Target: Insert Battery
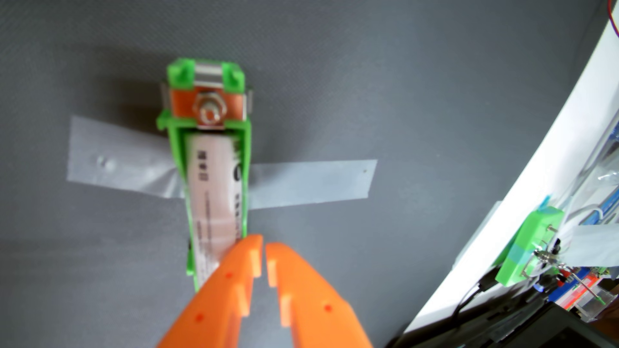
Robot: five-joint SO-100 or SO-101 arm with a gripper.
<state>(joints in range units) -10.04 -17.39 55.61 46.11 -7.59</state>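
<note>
Wrist view: looking down on a grey counter (435, 100), with the orange claw (264, 249) entering from the near edge, tips almost touching, narrowed to a slit and holding nothing. Hovering just beside the near right edge of the green holder (246, 167), or perhaps touching it; hard to tell through the blur. Lying lengthwise inside that holder: the white battery (211, 200), far end close against the metal contact and nut (208, 110) on a copper plate, near end hidden under the left finger. Judging from this, looking mostly seated, though whether the near end is fully down cannot be told.

Doing the step well: keeping the claw narrow and using the tips as a pusher, centring over the battery rather than over the holder's right wall, pressing straight down on the near end, gently, so as not to drag the holder off its tape (311, 182).

Surface and room: fine-textured grey mat, holder fixed by clear tape strips running left and right. At right, a curved white edge (522, 187); beyond it a second green block (526, 247) with screws and pins, wires, a clear plastic case and dark cables, well apart from the work.
</note>
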